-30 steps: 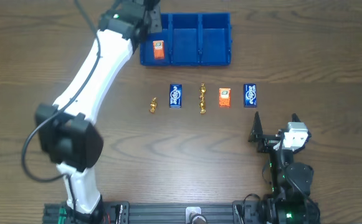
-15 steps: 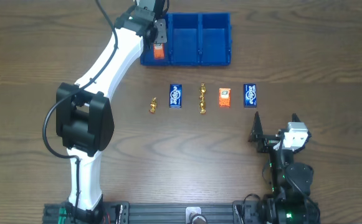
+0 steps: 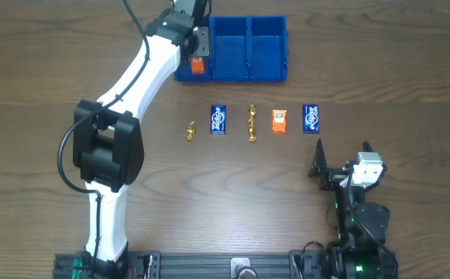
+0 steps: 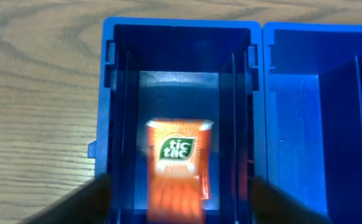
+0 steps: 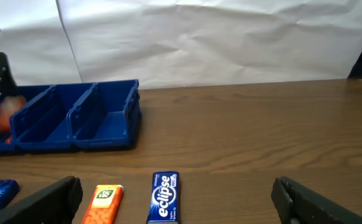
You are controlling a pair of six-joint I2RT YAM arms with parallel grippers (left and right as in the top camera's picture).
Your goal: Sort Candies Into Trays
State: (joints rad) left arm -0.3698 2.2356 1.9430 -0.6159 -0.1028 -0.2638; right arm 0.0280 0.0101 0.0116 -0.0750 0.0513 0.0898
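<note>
As seen from the wrist, left gripper (image 4: 181, 198): jaws apart, wider than the box between them, clamped on nothing; hung low over the tray's left compartment, likely so as to set down rather than toss.
Orange box (image 4: 177, 168): inside the left compartment with another, lengthwise, label up, clear of both fingers; whether flat on the floor or partly off it, cannot tell.
Left compartment (image 4: 121, 124): narrow and walled on both sides, hence the approach from above and the box lined up with the walls.
Blue tray (image 3: 285, 54): at the far side of the table, three compartments side by side; middle compartment (image 3: 230, 46) and right compartment (image 3: 267, 46) bare, presumably kept for the other two kinds.
Row on the table: between tray and arm bases, well apart from the tray, spaced out for easy picking: single gold candy (image 3: 190, 130), blue packet (image 3: 218, 119), gold pair (image 3: 252, 122), third orange box (image 3: 279, 121), other blue packet (image 3: 311, 118).
Right gripper (image 3: 341, 153): jaws wide apart, holding nothing, parked near its base, just short of the other blue packet, out of the left arm's way.
Progress: early, by the look of it; two orange boxes in, the whole row left; third orange box probably bound for the same compartment.
</note>
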